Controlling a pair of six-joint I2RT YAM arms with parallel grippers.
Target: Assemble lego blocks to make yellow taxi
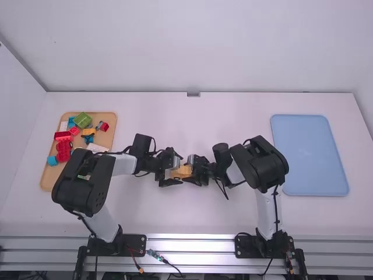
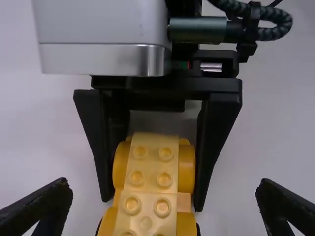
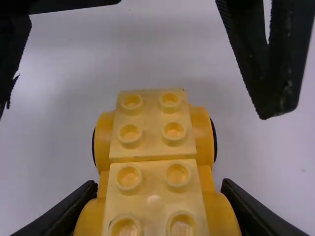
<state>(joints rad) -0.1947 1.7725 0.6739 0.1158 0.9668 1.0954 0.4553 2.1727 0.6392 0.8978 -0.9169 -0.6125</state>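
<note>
The yellow lego body (image 1: 182, 171) is between the two hands near the middle of the white counter (image 1: 175, 213). The right hand (image 1: 191, 169) is grasping it, one finger pressed to each side, as both wrist views show. The left hand (image 1: 178, 170) is released, its fingers spread wide on either side of the body and touching neither flank. The body has two paler studded pieces end to end along its top, with rounded yellow parts bulging at the sides. Toward the left of the counter is a tan tray (image 1: 51, 178) holding loose blocks, among them a green block (image 1: 83, 120) and red blocks (image 1: 64, 150). A light blue tray (image 1: 309, 154) lies toward the right.
</note>
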